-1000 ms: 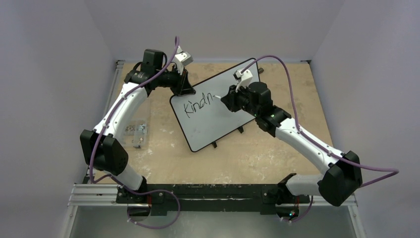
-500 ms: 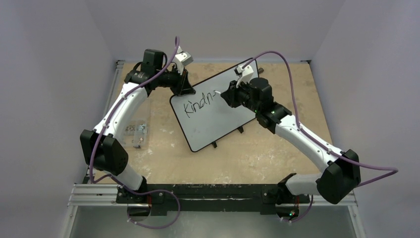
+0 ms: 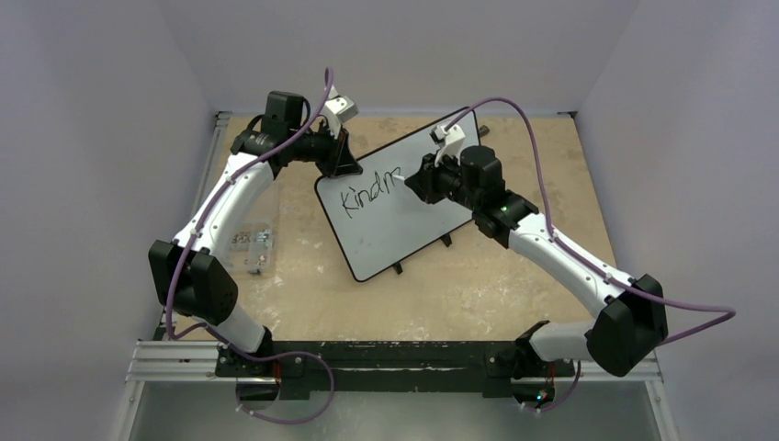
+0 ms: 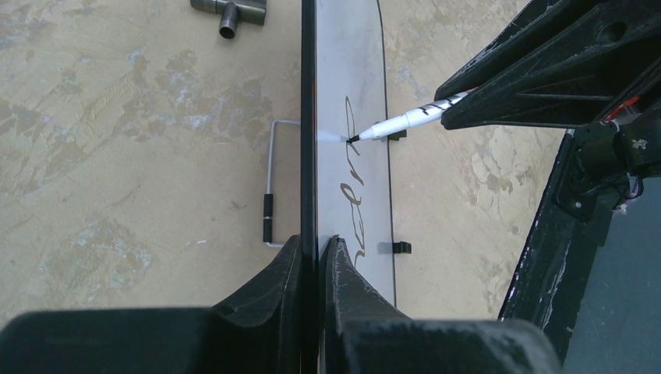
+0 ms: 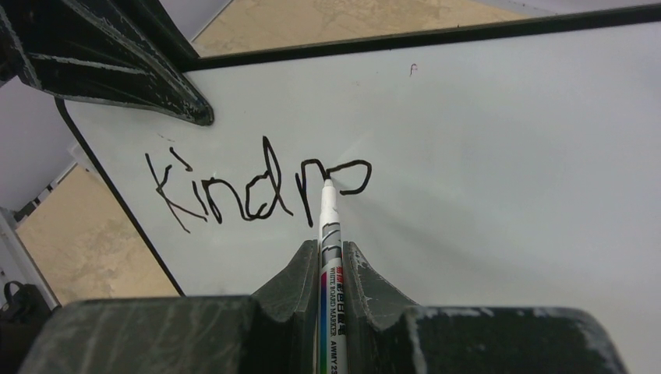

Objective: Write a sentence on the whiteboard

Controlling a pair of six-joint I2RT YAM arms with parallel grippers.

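Note:
The whiteboard (image 3: 395, 216) stands tilted in the middle of the table. My left gripper (image 3: 342, 163) is shut on its upper left rim (image 4: 309, 156); the jaws clamp the black edge. My right gripper (image 3: 418, 181) is shut on a white whiteboard marker (image 5: 326, 257). The marker tip (image 5: 327, 184) touches the board. The sentence (image 5: 257, 187) reads "Kindn" plus a partly drawn loop of one more letter, in black. It also shows in the top view (image 3: 372, 188) and, edge-on, in the left wrist view (image 4: 352, 175).
A wire stand leg (image 4: 269, 187) sticks out behind the board. A small metal fitting (image 4: 231, 9) lies on the tan table. A clear box of small parts (image 3: 250, 241) sits at the left. Black feet (image 3: 400, 268) hold the board's lower edge.
My right gripper has shifted slightly left and up along the board. The stroke after "Kindn" has grown from a short dash into a loop.

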